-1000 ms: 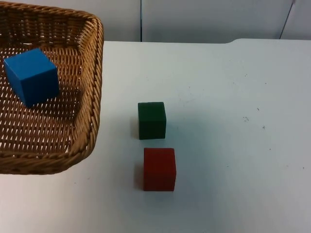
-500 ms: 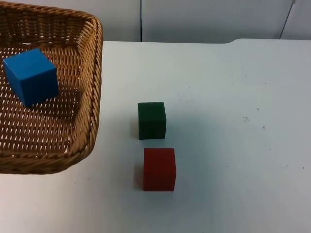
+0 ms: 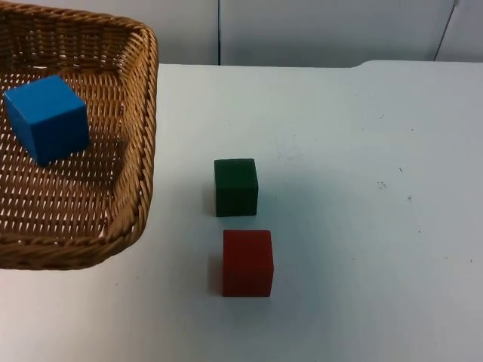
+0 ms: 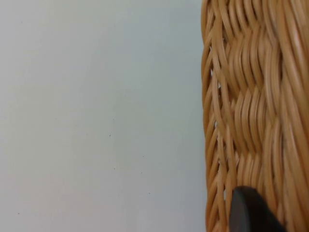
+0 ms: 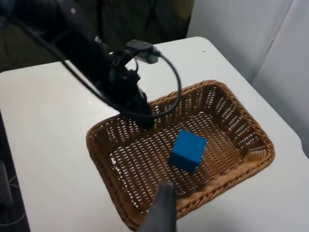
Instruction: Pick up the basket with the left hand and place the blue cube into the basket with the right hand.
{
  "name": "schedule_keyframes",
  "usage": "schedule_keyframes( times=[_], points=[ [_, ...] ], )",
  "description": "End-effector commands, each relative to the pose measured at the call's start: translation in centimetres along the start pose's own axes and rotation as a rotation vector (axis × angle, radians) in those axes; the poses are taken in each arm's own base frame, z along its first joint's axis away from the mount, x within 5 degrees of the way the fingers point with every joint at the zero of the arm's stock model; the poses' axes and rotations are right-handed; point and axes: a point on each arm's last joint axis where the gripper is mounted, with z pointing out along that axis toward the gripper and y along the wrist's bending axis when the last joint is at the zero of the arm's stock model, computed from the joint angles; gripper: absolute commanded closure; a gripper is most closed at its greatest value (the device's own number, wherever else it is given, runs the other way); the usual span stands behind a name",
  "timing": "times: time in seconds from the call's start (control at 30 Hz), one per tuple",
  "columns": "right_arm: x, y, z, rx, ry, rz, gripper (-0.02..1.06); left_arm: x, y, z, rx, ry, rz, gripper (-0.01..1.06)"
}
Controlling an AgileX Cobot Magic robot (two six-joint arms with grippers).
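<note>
now blue cube [image 3: 47,117] sits inside basket [image 3: 143,113].

**White table against a grey wall**

A white table [image 3: 355,188] takes up most of the top view. Its surface is matte and evenly lit, with a few small dark specks scattered on it. The far edge has a rounded step towards the right. Behind it stands a grey wall [image 3: 324,30] of flat panels, with a dark vertical seam near the middle and a slanted line near the right corner. In the right wrist view the table has a rounded corner, pale panels stand beside it, and a dim, dark area lies beyond its far edge.
</note>
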Motion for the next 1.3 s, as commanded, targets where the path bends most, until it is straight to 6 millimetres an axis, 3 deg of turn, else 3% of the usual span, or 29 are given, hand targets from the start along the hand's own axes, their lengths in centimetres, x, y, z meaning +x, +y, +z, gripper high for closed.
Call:
schedule_keyframes(
  times=[0.0,0.1,0.13,0.27,0.43,0.77,1.27],
  points=[
    [1.6,0.6,-0.2,0.001,-0.094,0.006,0.29,-0.3,-0.3,-0.3,0.020,-0.024,-0.022,1.05],
    [6.6,1.6,-0.1,-0.015,-0.128,0.069,0.29,-0.3,-0.3,-0.3,0.010,-0.024,-0.014,1.05],
    [6.6,1.6,-0.1,-0.015,-0.128,0.069,0.29,-0.3,-0.3,-0.3,0.010,-0.024,-0.014,1.05],
    [12.6,2.6,-1.9,-0.027,-0.095,0.120,0.29,-0.3,-0.1,-0.1,0.005,-0.015,-0.015,1.05],
    [15.4,2.7,-4.6,-0.017,-0.108,0.141,0.29,-0.2,0.6,0.8,-0.008,0.016,-0.033,1.05],
    [18.2,2.4,-8.6,0.021,-0.069,0.135,0.29,-0.3,2.2,2.1,-0.080,0.014,-0.038,1.05],
    [18.6,2.3,-9.0,0.024,-0.060,0.136,0.29,-0.2,4.3,5.5,-0.066,0.026,-0.042,1.05]
  ],
)
